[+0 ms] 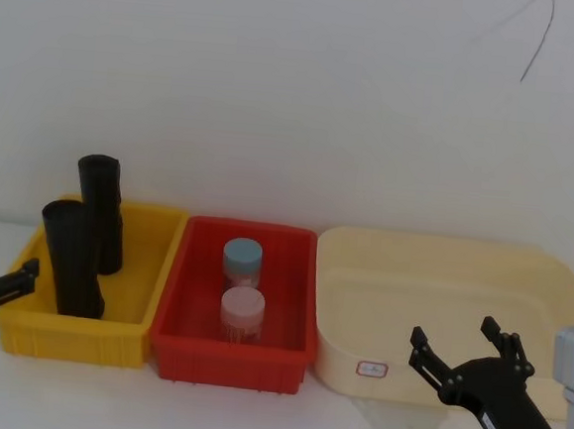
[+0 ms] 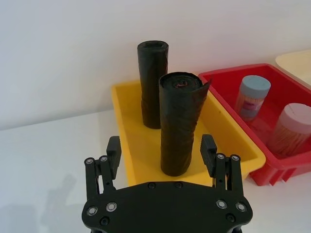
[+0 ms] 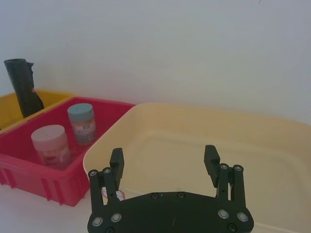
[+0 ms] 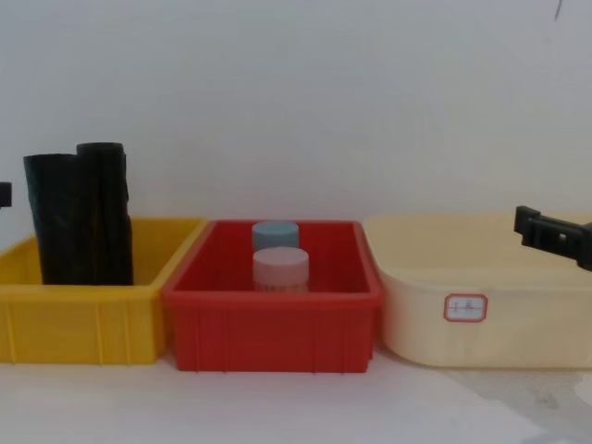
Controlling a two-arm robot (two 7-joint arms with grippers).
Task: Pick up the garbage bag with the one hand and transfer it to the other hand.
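Beside the yellow bin (image 2: pixel 120 104), the left gripper (image 2: pixel 161 148) hangs spread, facing the upright garbage bag (image 2: pixel 180 121) inside, probably the nearer roll: approach stage. Next, straddle and clamp it. Right gripper (image 3: pixel 164 155) hovers unclenched near the cream tub (image 4: pixel 416 314).

Pretty bright, soft even light, no glare; just a faint shadow on the white tabletop (image 2: pixel 43 145) beside the black two-finger left gripper (image 2: pixel 161 145).
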